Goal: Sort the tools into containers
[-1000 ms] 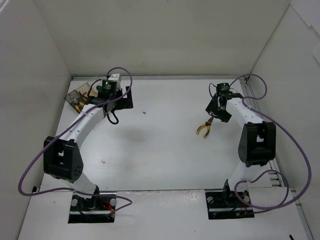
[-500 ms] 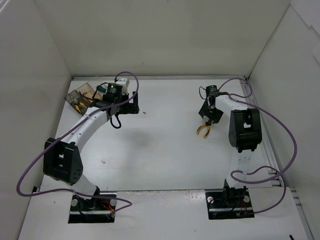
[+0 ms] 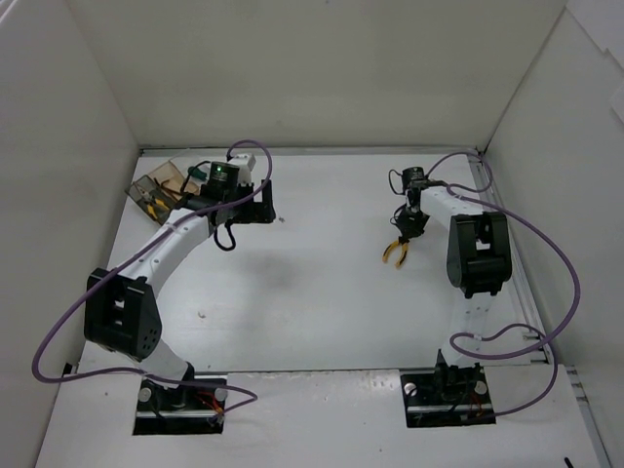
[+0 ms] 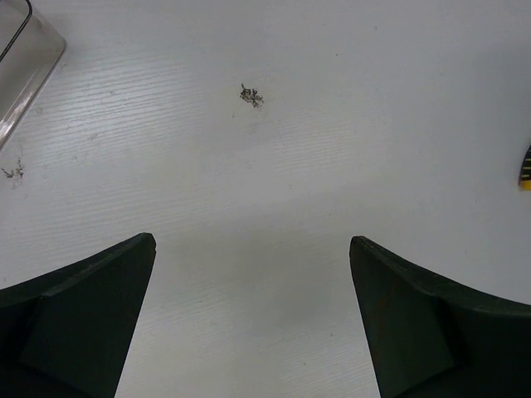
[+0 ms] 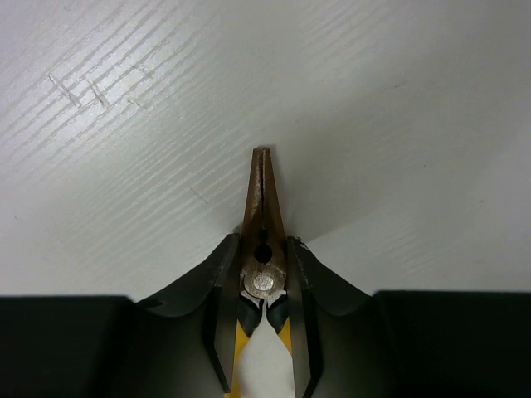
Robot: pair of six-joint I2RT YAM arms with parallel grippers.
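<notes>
Look at that: the right gripper (image 5: 261, 245) is low over the table (image 5: 398, 124), its fingers (image 5: 222, 274) pinched narrow around the pliers (image 5: 262, 186). There's one pad on each side of the pivot rivet, both touching metal, a firm grasp. The brown nose sticks out straight ahead of the fingertips, pressed together, with its tip at the white surface; on it or just above, I can't tell. The yellow handles run back between the fingers toward the wrist. Across the way, the left gripper (image 4: 252, 241) is spread wide and grips nothing, only bare tabletop between its fingers. A clear box (image 4: 23, 58) sits ahead of them, off to the left.
</notes>
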